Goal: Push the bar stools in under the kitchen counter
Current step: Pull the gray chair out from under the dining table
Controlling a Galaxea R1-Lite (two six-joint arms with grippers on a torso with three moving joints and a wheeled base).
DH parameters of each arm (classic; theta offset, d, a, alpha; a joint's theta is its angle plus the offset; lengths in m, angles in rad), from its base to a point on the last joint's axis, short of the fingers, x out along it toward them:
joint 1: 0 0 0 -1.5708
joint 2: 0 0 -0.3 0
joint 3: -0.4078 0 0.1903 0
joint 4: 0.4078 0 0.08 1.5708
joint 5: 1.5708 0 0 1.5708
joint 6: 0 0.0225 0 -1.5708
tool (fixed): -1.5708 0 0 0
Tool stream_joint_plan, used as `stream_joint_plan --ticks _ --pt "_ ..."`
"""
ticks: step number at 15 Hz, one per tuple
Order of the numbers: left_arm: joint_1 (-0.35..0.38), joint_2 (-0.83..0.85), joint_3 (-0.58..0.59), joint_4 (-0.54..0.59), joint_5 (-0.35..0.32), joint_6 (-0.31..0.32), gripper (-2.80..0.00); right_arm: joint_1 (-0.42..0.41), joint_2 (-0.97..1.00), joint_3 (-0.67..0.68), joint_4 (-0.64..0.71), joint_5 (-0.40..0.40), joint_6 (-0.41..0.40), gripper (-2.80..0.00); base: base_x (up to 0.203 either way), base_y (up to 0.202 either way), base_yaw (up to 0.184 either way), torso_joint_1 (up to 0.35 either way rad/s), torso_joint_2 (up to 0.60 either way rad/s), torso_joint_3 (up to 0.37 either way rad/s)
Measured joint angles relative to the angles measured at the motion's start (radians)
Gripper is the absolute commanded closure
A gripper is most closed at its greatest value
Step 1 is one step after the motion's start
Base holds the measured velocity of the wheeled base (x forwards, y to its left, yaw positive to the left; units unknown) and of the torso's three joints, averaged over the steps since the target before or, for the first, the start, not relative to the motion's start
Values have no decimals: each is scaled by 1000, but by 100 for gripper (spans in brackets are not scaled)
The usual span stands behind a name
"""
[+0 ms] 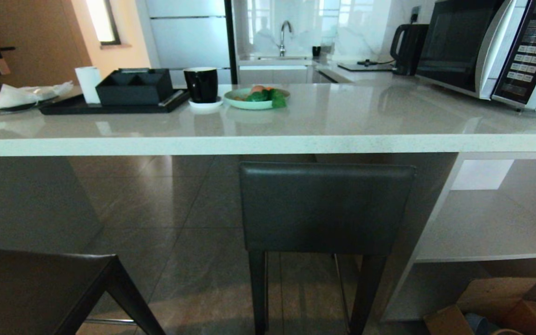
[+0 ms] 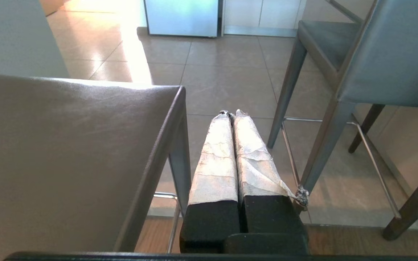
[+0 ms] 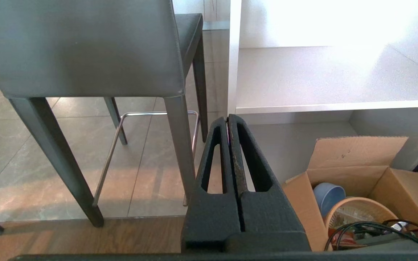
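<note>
Two dark grey bar stools face the pale kitchen counter (image 1: 268, 144). One bar stool (image 1: 326, 209) stands at the middle with its backrest just below the counter's edge. The other bar stool (image 1: 35, 288) is nearer me at the lower left, farther out from the counter. Neither arm shows in the head view. My left gripper (image 2: 232, 113), its fingers wrapped in white tape, is shut and empty beside the near stool's seat. My right gripper (image 3: 228, 117) is shut and empty, a little to the side of the middle stool (image 3: 82, 47).
On the counter stand a microwave (image 1: 491, 46), a black tray with a box (image 1: 128, 90), a black mug (image 1: 201, 83) and a plate of vegetables (image 1: 258, 97). White shelves (image 1: 486, 223) sit under the counter's right end. An open cardboard box (image 3: 361, 188) of odds and ends stands on the floor.
</note>
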Motion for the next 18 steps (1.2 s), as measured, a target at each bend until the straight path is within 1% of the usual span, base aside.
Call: stream_joint_plan --ticks 18 --pt "0 0 0 0 0 3 0 0 0 0 0 0 0 0 0 0 0 0 0 0"
